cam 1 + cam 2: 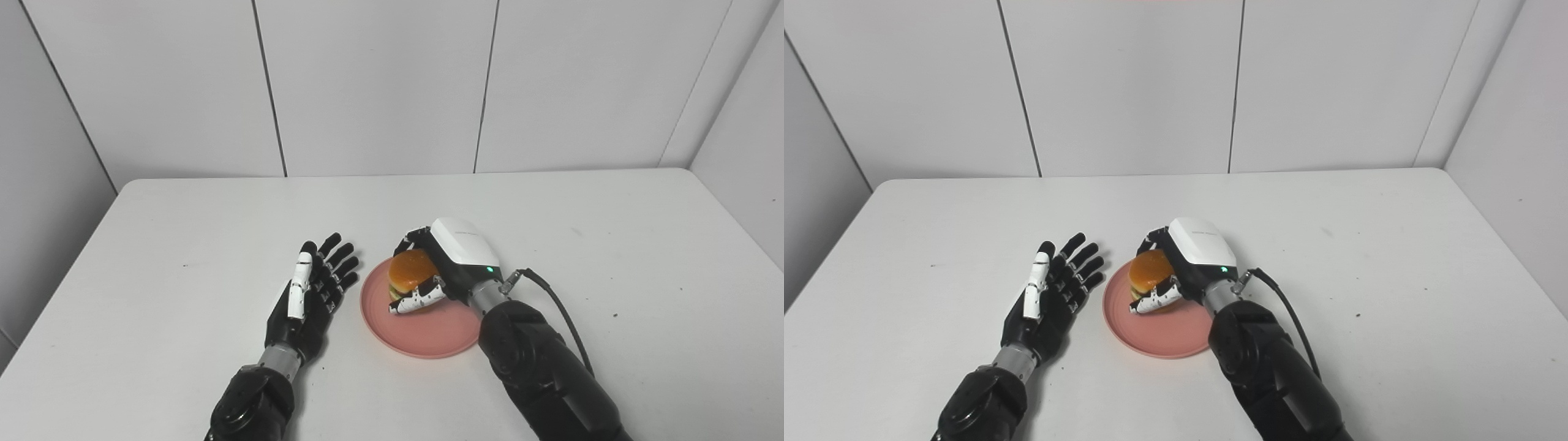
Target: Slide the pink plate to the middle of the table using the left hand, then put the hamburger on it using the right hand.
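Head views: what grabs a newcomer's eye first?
The orange-bunned hamburger over the pink plate near the table's middle, with the right hand wrapped around it. Just left of the plate, the left hand lies open, fingers spread, holding nothing.

Bright, even light fills the room from overhead. Shadows under both arms are faint and soft. Everything looks sharp, with no glare.
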Controlling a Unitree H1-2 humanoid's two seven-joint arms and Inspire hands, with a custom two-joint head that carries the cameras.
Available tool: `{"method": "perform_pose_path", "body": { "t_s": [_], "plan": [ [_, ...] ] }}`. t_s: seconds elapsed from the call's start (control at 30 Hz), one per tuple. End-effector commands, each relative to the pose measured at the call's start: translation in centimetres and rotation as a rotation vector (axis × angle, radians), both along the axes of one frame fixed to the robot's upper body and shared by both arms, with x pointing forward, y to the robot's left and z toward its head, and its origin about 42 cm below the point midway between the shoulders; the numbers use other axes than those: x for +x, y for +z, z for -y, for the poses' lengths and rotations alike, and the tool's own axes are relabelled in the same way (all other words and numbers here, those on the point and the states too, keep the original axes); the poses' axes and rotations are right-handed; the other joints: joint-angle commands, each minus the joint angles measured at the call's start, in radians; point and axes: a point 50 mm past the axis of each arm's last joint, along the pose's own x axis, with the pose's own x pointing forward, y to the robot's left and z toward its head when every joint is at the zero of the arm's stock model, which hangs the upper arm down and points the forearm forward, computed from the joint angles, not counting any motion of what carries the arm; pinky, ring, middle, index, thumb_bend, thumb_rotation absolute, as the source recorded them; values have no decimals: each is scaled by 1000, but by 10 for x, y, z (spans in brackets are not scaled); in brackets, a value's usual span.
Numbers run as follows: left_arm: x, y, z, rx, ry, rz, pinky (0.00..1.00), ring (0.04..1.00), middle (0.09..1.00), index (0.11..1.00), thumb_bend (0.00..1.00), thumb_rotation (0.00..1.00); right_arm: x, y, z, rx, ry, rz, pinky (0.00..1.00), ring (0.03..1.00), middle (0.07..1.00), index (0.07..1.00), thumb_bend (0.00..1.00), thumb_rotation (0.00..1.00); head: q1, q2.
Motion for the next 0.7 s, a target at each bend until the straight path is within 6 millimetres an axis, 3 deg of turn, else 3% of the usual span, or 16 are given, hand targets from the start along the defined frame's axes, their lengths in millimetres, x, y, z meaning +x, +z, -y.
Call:
{"method": "perform_pose_path", "body": {
  "t_s": [0.0, 0.67],
  "plan": [
    [0, 0, 2, 10, -3, -20, 934, 914, 913, 906, 553, 1000, 4, 19, -4, -8, 23, 70, 229, 320, 412, 489, 504, 133, 0, 0],
    [0, 2, 0, 14, 1, -23, 917, 892, 898, 897, 560, 1000, -4, -3, 4, -62, 4, 35, 225, 322, 426, 490, 505, 131, -5, 12]
  ]
}}
